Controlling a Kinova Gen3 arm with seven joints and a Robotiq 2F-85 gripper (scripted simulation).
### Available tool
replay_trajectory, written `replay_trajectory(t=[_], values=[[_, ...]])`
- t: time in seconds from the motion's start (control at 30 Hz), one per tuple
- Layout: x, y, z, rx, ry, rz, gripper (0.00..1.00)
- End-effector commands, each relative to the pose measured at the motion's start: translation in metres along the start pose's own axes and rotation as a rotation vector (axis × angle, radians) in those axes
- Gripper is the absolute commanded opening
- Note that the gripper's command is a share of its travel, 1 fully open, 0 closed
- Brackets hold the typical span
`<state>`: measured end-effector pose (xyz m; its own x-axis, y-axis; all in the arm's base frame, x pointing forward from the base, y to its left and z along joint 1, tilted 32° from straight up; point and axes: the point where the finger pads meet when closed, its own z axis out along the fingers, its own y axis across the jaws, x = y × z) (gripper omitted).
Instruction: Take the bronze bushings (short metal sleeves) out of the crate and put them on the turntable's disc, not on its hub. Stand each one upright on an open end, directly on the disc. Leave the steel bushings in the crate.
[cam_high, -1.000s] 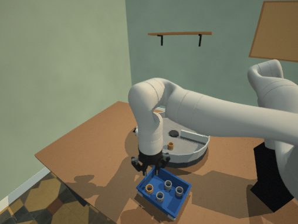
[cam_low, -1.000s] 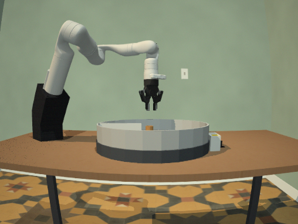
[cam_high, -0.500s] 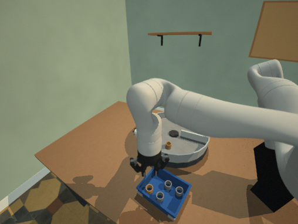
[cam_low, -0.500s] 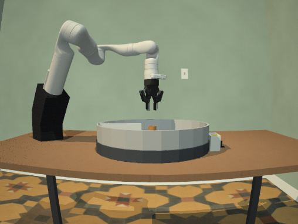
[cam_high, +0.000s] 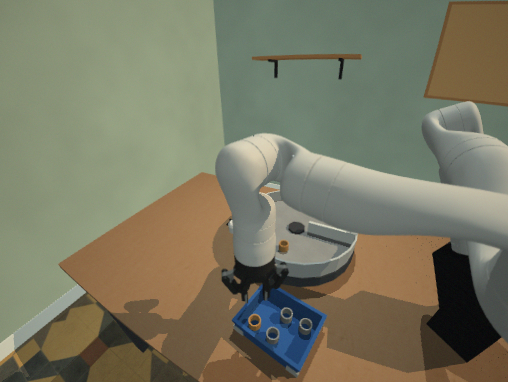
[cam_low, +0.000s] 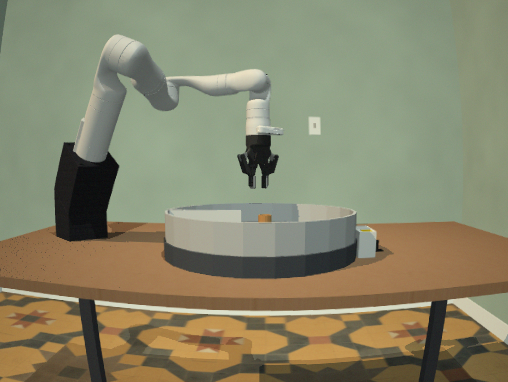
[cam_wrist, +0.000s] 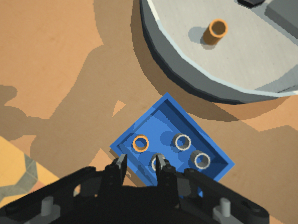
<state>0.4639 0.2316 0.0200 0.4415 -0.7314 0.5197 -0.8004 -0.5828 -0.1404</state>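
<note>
Going left to right in the top view: bare stretch of bench (cam_high: 150, 235) first, then the end effector (cam_high: 255, 289) hanging from the white arm (cam_high: 350, 195), pointing straight down above the left end of the blue crate (cam_high: 292, 350). Its fingers are partly apart with nothing between them, and they're well above the crate, not in it.

Inside the crate there's one bronze bushing (cam_high: 254, 322) at the left end, upright with its open end facing up. To its right sit three steel bushings: one near the middle back (cam_high: 286, 315), one toward the front (cam_high: 272, 334), and one furthest right (cam_high: 305, 326). In the wrist view one fingertip overlaps the front steel one, so only part of its ring shows.

Behind the crate is the turntable (cam_high: 330, 262) with its raised grey rim. A second bronze bushing (cam_high: 283, 245) stands upright on the disc (cam_high: 310, 247), apart from the dark hub (cam_high: 296, 227) and from the low white bar (cam_high: 327, 231) to the right of the hub. Far right is the arm's black pedestal (cam_high: 450, 310).
</note>
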Motion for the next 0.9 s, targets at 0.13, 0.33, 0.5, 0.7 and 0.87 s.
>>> replay_trajectory(t=[0.13,0.33,0.5,0.7,0.87], values=[[0.0010,-0.0002,-0.0013,0.000,0.008,0.008,0.39],[0.0009,-0.0008,-0.0012,0.000,0.008,0.007,0.39],[0.0011,-0.0031,-0.0012,0.000,0.008,0.006,0.39],[0.0020,-0.0041,-0.0012,0.000,0.008,0.008,0.39],[0.0021,-0.0041,-0.0012,0.000,0.008,0.007,0.39]])
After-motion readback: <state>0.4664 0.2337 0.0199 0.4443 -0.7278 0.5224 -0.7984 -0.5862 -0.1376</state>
